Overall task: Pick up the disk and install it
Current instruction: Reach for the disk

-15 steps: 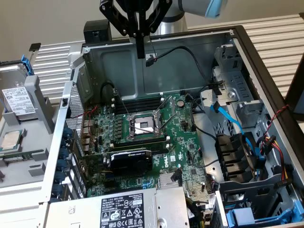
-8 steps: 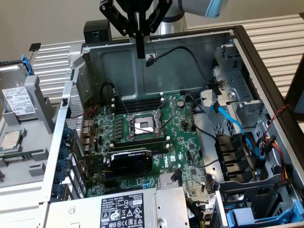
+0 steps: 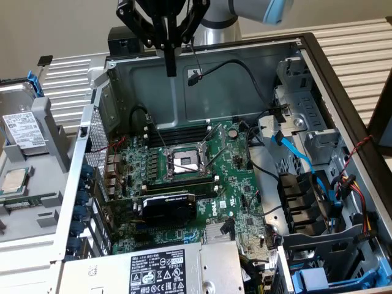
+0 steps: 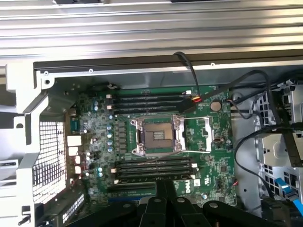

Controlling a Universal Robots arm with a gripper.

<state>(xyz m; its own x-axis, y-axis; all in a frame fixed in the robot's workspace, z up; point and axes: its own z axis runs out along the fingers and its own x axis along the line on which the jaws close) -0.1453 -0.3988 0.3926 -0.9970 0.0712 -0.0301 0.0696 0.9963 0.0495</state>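
The disk (image 3: 23,125), a silver-grey drive with a white printed label in a blue plastic frame, lies on a grey holder at the exterior view's left, outside the computer. My gripper (image 3: 171,66) hangs high over the back of the open computer case (image 3: 214,86), far from the disk, its black fingers shut together with nothing between them. In the wrist view the shut fingers (image 4: 165,189) point down over the green motherboard (image 4: 94,123) and its empty processor socket (image 4: 158,137).
A small square processor chip (image 3: 15,179) sits on the holder below the disk. Inside the case are a black graphics card (image 3: 168,205), a grey power-supply box (image 3: 159,269), and metal drive bays with blue cables (image 3: 306,141) at the exterior view's right.
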